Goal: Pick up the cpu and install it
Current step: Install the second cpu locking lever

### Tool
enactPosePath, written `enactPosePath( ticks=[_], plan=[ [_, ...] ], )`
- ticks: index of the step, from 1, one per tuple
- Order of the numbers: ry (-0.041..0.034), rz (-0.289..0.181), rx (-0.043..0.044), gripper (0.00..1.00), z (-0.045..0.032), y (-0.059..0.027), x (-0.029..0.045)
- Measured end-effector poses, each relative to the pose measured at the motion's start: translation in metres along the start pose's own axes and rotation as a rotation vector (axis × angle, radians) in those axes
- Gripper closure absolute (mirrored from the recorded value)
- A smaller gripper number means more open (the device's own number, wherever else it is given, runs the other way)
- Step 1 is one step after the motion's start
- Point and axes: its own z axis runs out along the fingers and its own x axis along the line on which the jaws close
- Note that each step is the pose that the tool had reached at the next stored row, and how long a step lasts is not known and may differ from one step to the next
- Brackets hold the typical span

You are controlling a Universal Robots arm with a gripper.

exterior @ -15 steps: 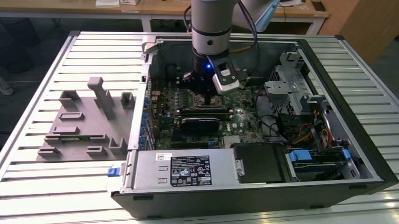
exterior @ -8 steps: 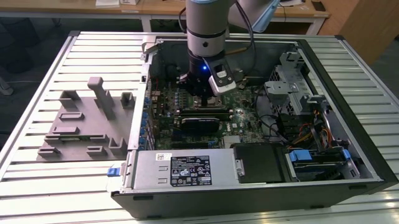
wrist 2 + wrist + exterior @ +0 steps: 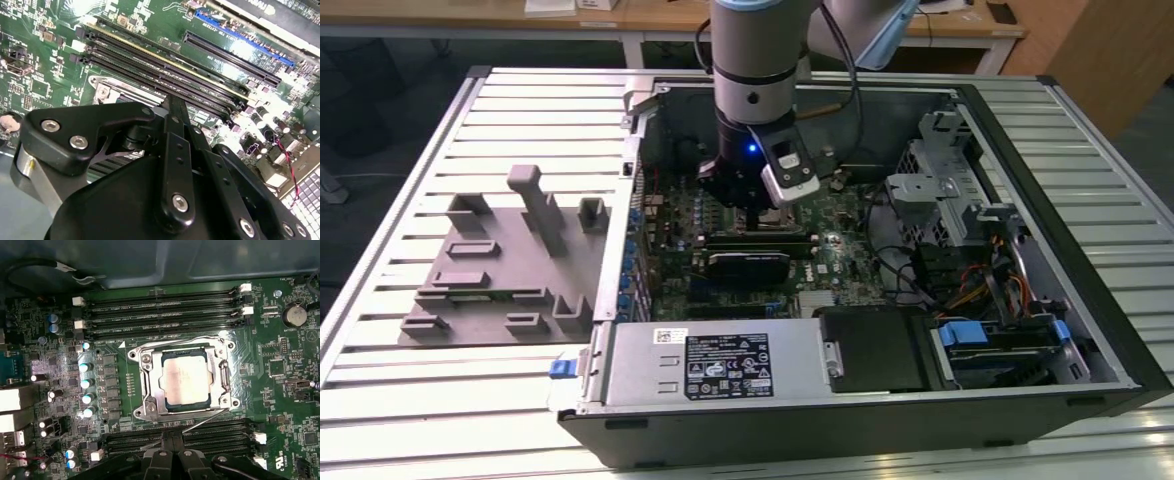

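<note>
The cpu is a silvery square chip lying flat inside the metal socket frame on the green motherboard, as the first wrist view shows. My gripper hangs just beside the socket, over the near memory slots, its dark fingers pressed together with nothing between them. In the exterior view the gripper is down inside the open computer case, close above the board's middle. The second wrist view shows the gripper's black linkage above the board.
A grey moulded fixture block lies on the slatted table at the exterior view's left. Inside the case, a power supply, drive bays and cables crowd the near side and the exterior view's right. Memory slots flank the socket.
</note>
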Motion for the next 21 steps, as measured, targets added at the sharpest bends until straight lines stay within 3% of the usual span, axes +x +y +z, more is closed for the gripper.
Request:
enactPosePath(
  ticks=[1, 6, 17, 21],
  plan=[
    [0.0, 0.0, -0.0004, 0.89, 0.0, 0.0, 0.0001],
    [0.0052, 0.002, -0.0408, 0.89, 0.0027, -0.003, -0.0002],
    [0.0112, 0.002, -0.0872, 0.89, 0.0102, -0.015, 0.0021],
    [0.0152, 0.004, -0.1186, 0.89, 0.0117, -0.0202, 0.0053]
  ],
)
